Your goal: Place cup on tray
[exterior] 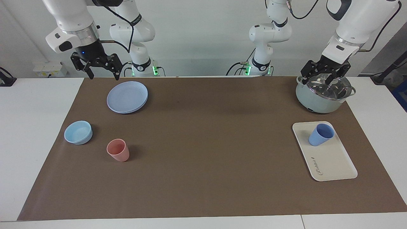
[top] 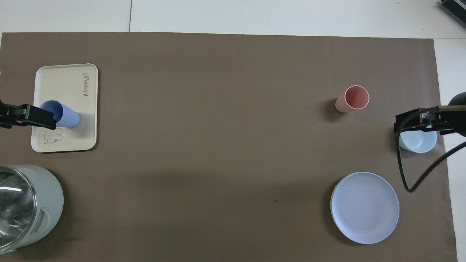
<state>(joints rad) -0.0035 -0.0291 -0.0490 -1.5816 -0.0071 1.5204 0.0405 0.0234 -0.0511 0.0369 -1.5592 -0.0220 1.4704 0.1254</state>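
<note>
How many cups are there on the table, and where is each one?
2. The blue cup stands on the tray, toward the left arm's end. The pink cup stands on the brown mat beside the light-blue bowl. None seems hidden.

Matte plastic cup (exterior: 320, 134) on my smooth cream tray (exterior: 334, 162), glossy glass lid (exterior: 327, 86) on my pot, matt brown paper-like mat (exterior: 206, 152) over white bench (exterior: 31, 127)
</note>
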